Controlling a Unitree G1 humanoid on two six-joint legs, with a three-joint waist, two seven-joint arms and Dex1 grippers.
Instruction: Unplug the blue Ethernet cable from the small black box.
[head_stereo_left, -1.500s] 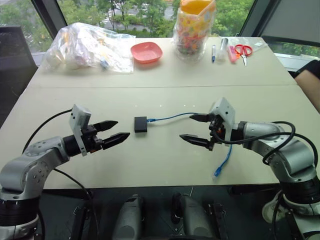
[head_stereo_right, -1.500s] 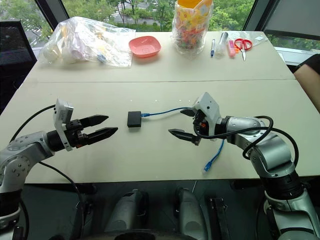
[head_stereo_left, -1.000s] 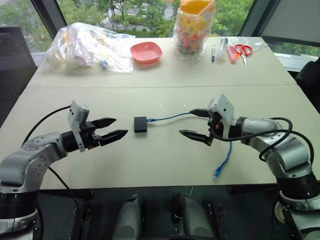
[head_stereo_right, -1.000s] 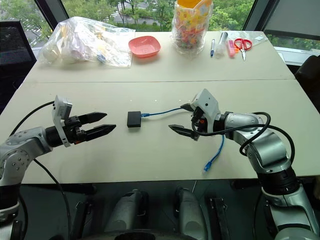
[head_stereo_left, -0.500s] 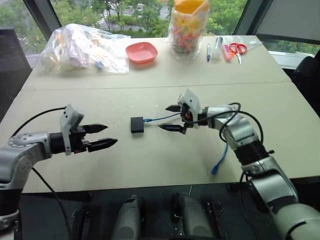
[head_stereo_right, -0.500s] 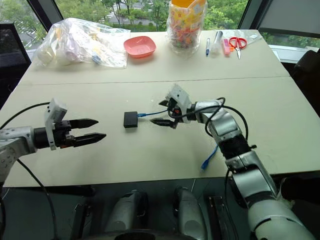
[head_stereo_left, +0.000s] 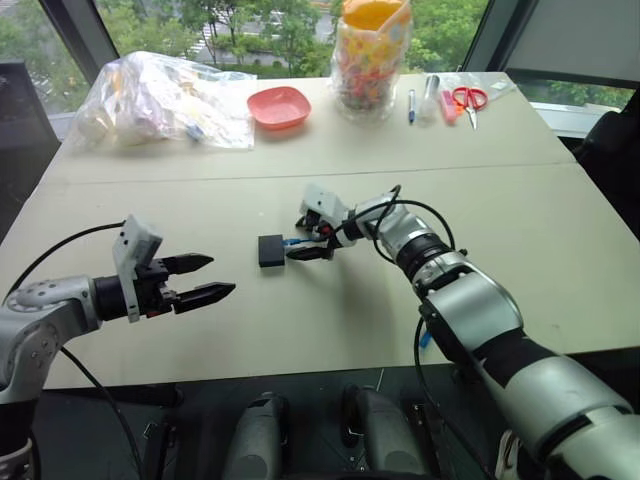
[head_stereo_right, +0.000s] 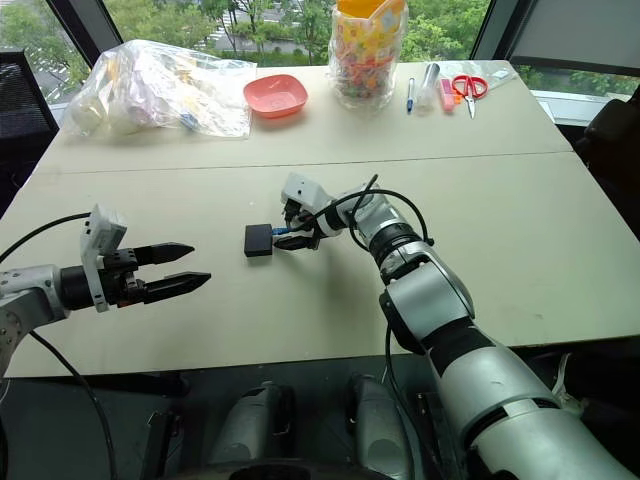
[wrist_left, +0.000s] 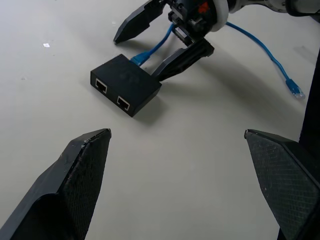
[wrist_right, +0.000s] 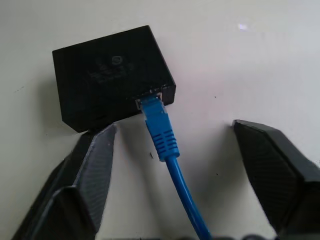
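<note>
The small black box (head_stereo_left: 271, 250) lies flat at the middle of the table, two empty ports facing my left gripper. The blue Ethernet cable (wrist_right: 162, 135) is plugged into its other side and trails off along the table under my right arm, its free plug (wrist_left: 295, 90) lying loose. My right gripper (head_stereo_left: 297, 240) is open with one finger on each side of the plug at the box, touching neither plug nor cord. My left gripper (head_stereo_left: 220, 276) hovers open and empty, well to the left of the box and pointing toward it.
Along the table's far edge sit a clear plastic bag (head_stereo_left: 160, 95), a red bowl (head_stereo_left: 279, 106), a tall jar of colourful bits (head_stereo_left: 368, 55), pens and red scissors (head_stereo_left: 465, 97). A seam (head_stereo_left: 150, 180) runs across the tabletop behind the box.
My right gripper has reached left along the cable to the box and now straddles the plug, with its fingers closer together. The left gripper has barely shifted.
</note>
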